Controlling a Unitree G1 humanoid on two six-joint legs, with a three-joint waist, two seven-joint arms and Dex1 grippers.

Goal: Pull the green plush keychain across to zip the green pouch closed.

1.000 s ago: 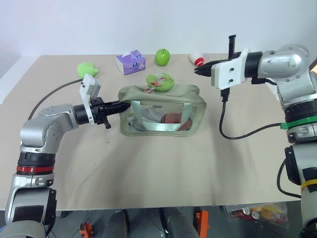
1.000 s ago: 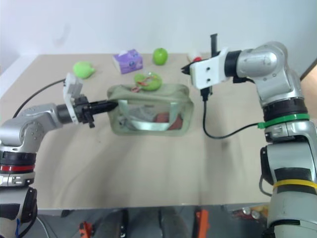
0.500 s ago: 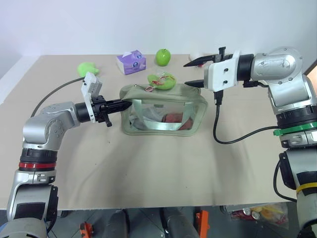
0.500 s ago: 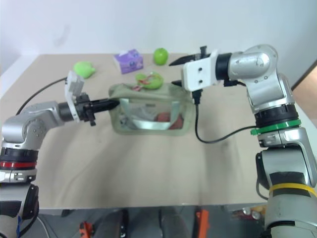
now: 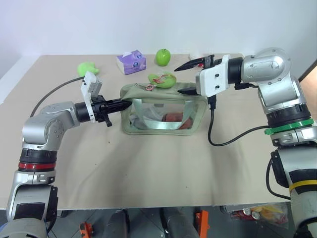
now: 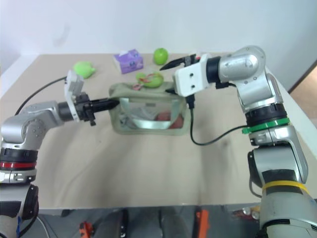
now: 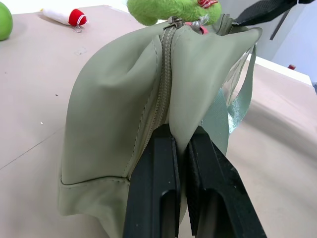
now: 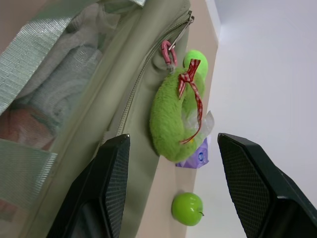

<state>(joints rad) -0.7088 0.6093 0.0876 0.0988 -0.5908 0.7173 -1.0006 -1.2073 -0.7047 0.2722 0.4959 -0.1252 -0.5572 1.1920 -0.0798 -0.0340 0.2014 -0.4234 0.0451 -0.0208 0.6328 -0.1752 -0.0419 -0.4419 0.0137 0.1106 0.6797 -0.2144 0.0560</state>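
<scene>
— Where's the green pouch point(image 5: 163, 110)?
— Mid tabletop point(image 5: 148, 168), with the green plush keychain point(image 5: 162, 80) lying on its top at about twelve o'clock, hooked to the zipper.
— The left claw point(image 5: 125, 103)?
— Pressed together, pinching the pouch's nine o'clock end fabric.
— And the right claw point(image 5: 183, 79)?
— Spread wide, holding nothing, hovering at the pouch's two o'clock corner, just beside the keychain.
</scene>
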